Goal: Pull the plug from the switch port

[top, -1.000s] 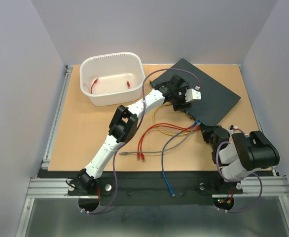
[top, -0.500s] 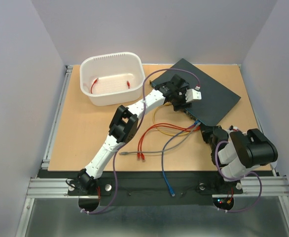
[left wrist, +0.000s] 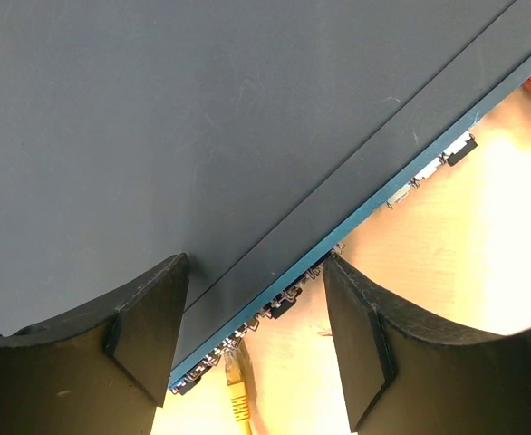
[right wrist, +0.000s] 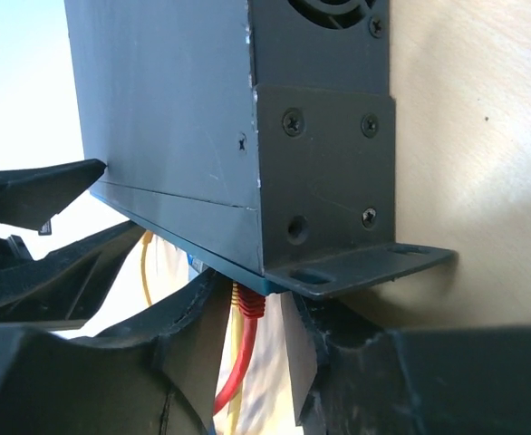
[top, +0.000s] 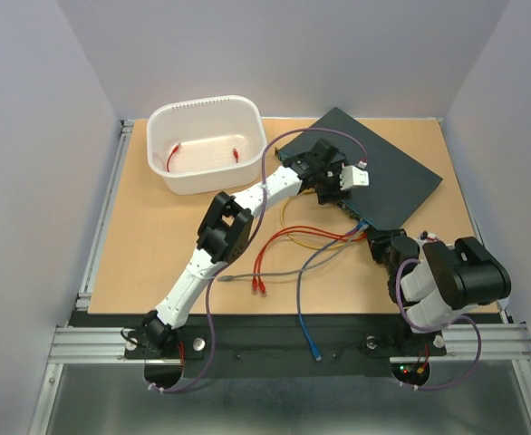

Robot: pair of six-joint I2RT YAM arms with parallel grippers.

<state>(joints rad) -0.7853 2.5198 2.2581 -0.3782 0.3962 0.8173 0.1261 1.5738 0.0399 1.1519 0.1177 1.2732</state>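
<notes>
The switch lies askew near the table's far right corner. The left gripper gapes wide over its socket edge, holding the switch. The right gripper stands narrowly apart around the red plug, which sits in its port.

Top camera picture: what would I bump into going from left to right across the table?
First the white plastic tub → then the flat dark blue-grey metal switch box → last the right arm's chunky black-and-white wrist.
</notes>
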